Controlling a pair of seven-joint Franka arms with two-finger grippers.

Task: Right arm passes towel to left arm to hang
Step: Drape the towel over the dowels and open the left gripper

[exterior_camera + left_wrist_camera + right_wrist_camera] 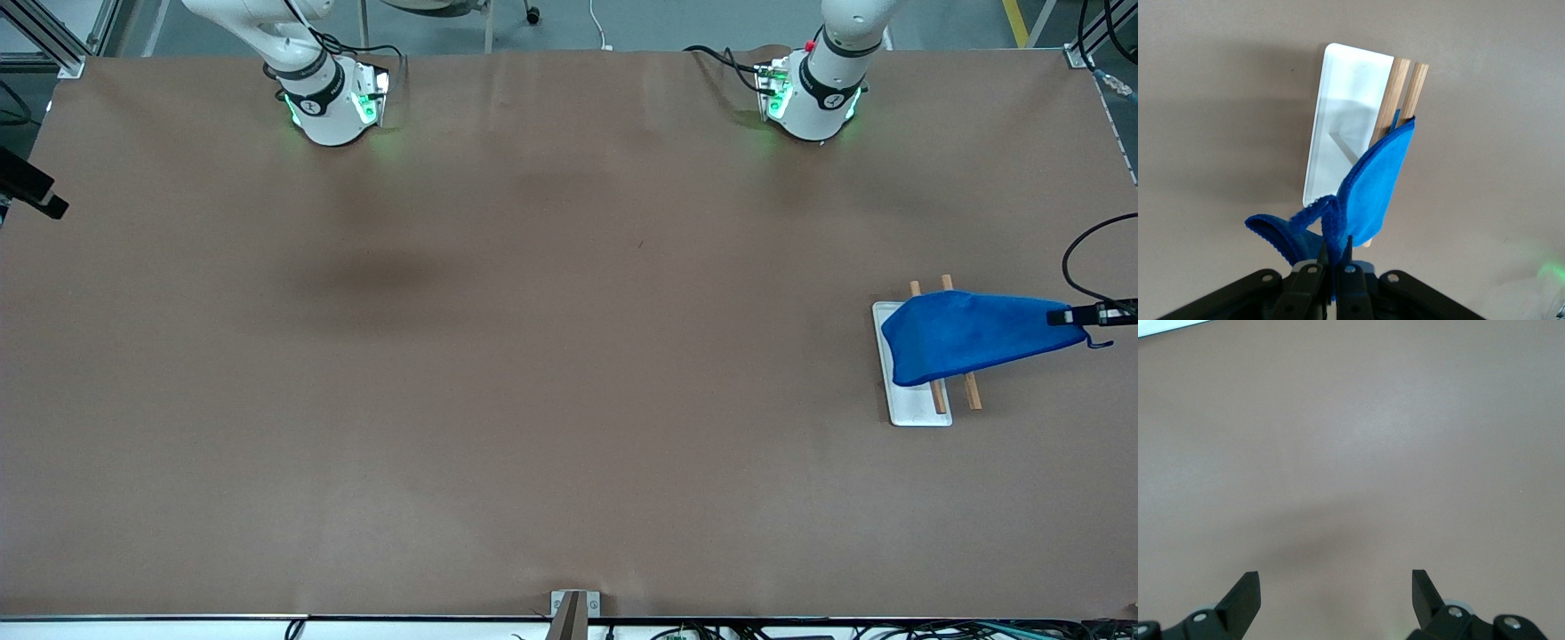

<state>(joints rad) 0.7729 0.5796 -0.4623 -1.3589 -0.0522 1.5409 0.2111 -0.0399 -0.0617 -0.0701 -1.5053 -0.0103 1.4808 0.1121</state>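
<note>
The towel (969, 336) hangs stretched out above the desk (533, 356) at the left arm's end, its long axis running along the desk's length. Its narrow, gathered end points toward the desk's edge at that end, where the left gripper (1071, 316) pinches it; from there it widens toward the middle of the desk. That broad end drapes over two wooden rods (972, 391) that stand above a white tray (916, 411), the rods lying across the towel's long axis. A tiny loop (1101, 343) dangles just below the pinched corner.

In the left wrist view the left gripper (1335, 263) has its fingers (1313, 270) pressed together on a bunched fold of the towel (1371, 190), with the rods (1405, 87) and the tray (1341, 127) below.

The right gripper (1336, 590) waits with its fingers (1245, 595) spread wide, nothing between them, hovering over bare desk (1351, 440).

The desk is covered in a plain brown sheet with faint creases and soft shadows. Both arm bases, the right arm (324, 93) and the left arm (818, 89), stand along its edge farthest from the front camera, lit green. Past that edge is grey floor (667, 22) with cables and a yellow line (1015, 22).
</note>
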